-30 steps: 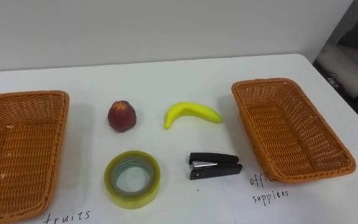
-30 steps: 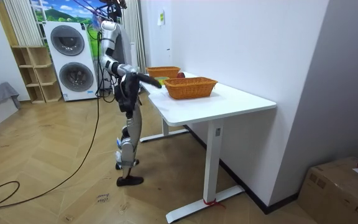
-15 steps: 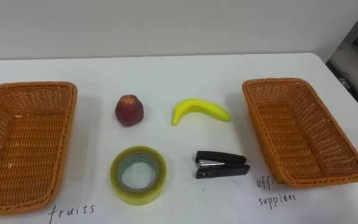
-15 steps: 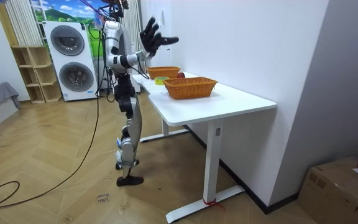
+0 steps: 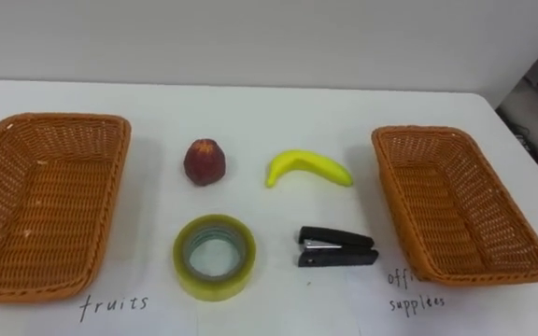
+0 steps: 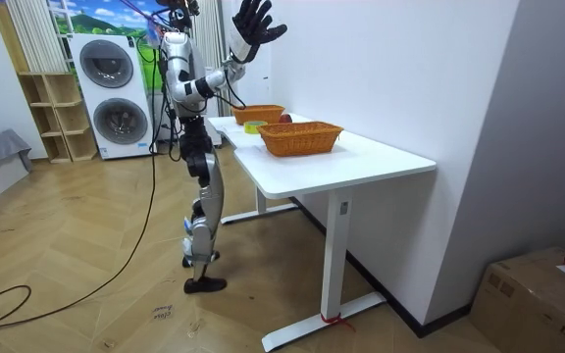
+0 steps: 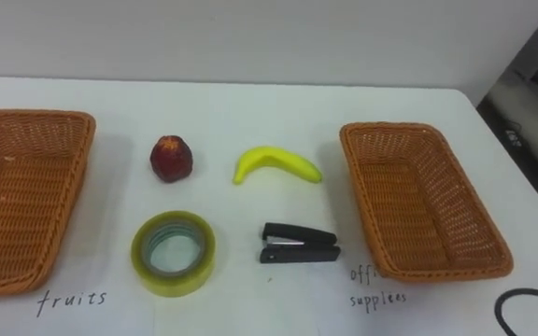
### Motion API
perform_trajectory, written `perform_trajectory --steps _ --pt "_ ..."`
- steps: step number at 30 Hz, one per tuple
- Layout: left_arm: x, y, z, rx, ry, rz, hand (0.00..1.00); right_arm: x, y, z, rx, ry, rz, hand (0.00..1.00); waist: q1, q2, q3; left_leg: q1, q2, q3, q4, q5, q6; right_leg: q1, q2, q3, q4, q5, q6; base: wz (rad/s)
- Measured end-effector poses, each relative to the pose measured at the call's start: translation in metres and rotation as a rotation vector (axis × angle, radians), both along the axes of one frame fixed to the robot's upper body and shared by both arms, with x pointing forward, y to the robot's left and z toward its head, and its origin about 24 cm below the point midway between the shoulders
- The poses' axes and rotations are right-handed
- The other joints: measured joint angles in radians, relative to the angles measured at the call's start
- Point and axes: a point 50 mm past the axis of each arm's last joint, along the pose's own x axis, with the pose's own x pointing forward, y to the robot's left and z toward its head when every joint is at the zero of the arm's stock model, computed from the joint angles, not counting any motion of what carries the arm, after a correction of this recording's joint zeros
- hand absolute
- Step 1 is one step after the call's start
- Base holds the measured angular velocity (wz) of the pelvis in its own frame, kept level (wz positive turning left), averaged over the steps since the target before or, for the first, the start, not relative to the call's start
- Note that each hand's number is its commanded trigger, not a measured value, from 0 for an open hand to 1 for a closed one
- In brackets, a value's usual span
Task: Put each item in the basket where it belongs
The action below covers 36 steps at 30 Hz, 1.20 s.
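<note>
Nothing is sorted yet, and all the goods lie on the white table [image 5: 250, 107], well below the raised right hand [image 6: 253, 25]. Farthest to its left sits the empty fruit basket [image 5: 108, 224], with a handwritten label [image 5: 113, 303] in front of it to mark its use. Next come the red apple [image 5: 204, 162] and, nearer the robot, the tape roll [image 5: 214, 290]. Then come the banana [image 5: 308, 169] and the black stapler [image 5: 336, 252]. The office-supplies basket [image 5: 409, 215] is empty too, probably easiest for that hand. The hand is high above the table edge with its fingers spread, grasping nothing.
</note>
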Motion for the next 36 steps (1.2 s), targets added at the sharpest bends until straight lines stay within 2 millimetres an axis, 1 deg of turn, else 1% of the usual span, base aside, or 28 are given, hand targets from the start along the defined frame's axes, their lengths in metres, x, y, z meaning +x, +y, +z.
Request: perform_trajectory --steps 4,7,9,11,12,16,19,21,23,25,27,31,34,35,36 --pt "0.0 0.0 0.0 -0.001 0.004 0.002 0.0 0.006 0.006 0.003 -0.026 0.01 0.049 0.0 0.001 0.004 0.0003 0.002 0.0 -0.001 0.005 0.001 0.0 0.002 0.0 -0.003 -0.001 0.0 0.0 0.0" --pt "-0.001 -0.001 -0.001 -0.003 0.018 0.0 0.0 0.013 0.013 0.004 -0.036 0.017 0.102 0.0 0.005 0.005 -0.0015 0.002 0.0 -0.001 0.005 0.002 0.0 0.003 -0.001 -0.006 0.0 0.0 0.0 0.0" --pt "0.0 -0.003 -0.001 -0.009 0.019 -0.019 0.0 0.017 0.02 0.002 -0.048 0.031 0.147 0.0 0.007 0.006 -0.0017 0.001 -0.003 -0.01 0.005 0.003 0.002 0.005 -0.005 -0.016 -0.001 0.0 0.0 0.07" --pt "0.003 -0.003 -0.002 -0.01 0.014 -0.023 0.0 0.019 0.022 0.002 -0.055 0.039 0.169 0.0 0.005 0.005 -0.0015 0.002 -0.005 -0.019 0.005 0.004 0.003 0.008 -0.007 -0.028 -0.001 0.0 0.0 0.11" --pt "0.004 -0.004 -0.002 -0.012 0.012 -0.027 0.0 0.021 0.023 0.003 -0.06 0.037 0.182 0.0 0.013 0.005 -0.0016 0.002 -0.005 -0.02 0.005 0.005 0.003 0.008 -0.008 -0.028 -0.002 0.0 0.0 0.06" --pt "0.007 -0.004 -0.002 -0.015 0.009 -0.035 0.0 0.026 0.03 0.005 -0.074 0.039 0.224 0.0 0.024 0.004 -0.0023 0.002 -0.006 -0.027 0.005 0.006 0.003 0.012 -0.009 -0.033 -0.002 0.0 0.0 0.04" --pt "0.007 -0.004 -0.002 -0.018 0.01 -0.035 0.0 0.029 0.034 0.009 -0.093 0.027 0.261 0.0 0.028 0.004 -0.0023 0.001 -0.008 -0.033 0.005 0.008 0.003 0.012 -0.01 -0.038 -0.002 0.0 0.0 0.05" --pt "0.007 -0.004 -0.002 -0.018 0.012 -0.035 0.0 0.028 0.04 0.017 -0.115 -0.001 0.288 0.0 0.027 0.006 -0.0024 -0.004 -0.01 -0.043 0.006 0.01 0.004 0.013 -0.013 -0.049 -0.002 0.0 0.0 0.14" --pt "0.007 -0.004 -0.002 -0.017 0.012 -0.036 0.0 0.029 0.045 0.018 -0.122 -0.008 0.311 0.0 0.031 0.006 -0.0017 -0.005 -0.012 -0.048 0.005 0.014 0.004 0.014 -0.014 -0.054 -0.002 0.0 0.0 0.1" --pt "0.007 -0.004 -0.002 -0.017 0.011 -0.037 0.0 0.031 0.05 0.018 -0.139 0.005 0.353 0.0 0.033 0.006 -0.0014 -0.006 -0.012 -0.049 0.005 0.015 0.004 0.014 -0.014 -0.055 -0.002 0.0 0.0 0.02" --pt "0.008 -0.003 -0.002 -0.016 0.007 -0.038 0.0 0.035 0.055 0.016 -0.156 0.023 0.4 0.0 0.043 0.006 -0.0014 -0.006 -0.012 -0.05 0.004 0.016 0.003 0.014 -0.014 -0.055 -0.002 0.0 0.0 0.0" --pt "0.009 -0.003 -0.002 -0.017 0.006 -0.041 0.0 0.038 0.059 0.016 -0.185 0.051 0.452 0.0 0.055 0.01 -0.001 -0.008 -0.011 -0.05 -0.002 0.016 0.003 0.013 -0.014 -0.057 -0.002 0.0 0.0 0.0" --pt "0.007 -0.004 -0.002 -0.019 0.021 -0.055 0.0 0.041 0.064 0.014 -0.203 0.083 0.502 0.0 0.056 0.014 -0.0017 -0.008 -0.011 -0.05 -0.003 0.016 0.003 0.013 -0.014 -0.057 -0.002 0.0 0.0 0.0" --pt "0.006 -0.004 -0.002 -0.023 0.023 -0.055 0.0 0.043 0.069 0.012 -0.214 0.096 0.532 0.0 0.056 0.016 -0.0024 -0.008 -0.011 -0.05 -0.002 0.016 0.003 0.014 -0.014 -0.057 -0.003 0.0 0.0 0.0" --pt "0.007 -0.005 -0.002 -0.033 0.023 -0.058 0.0 0.045 0.073 0.011 -0.229 0.11 0.566 0.0 0.057 0.014 -0.0053 -0.008 -0.012 -0.05 0.0 0.017 0.003 0.014 -0.014 -0.057 -0.003 0.0 0.0 0.0"
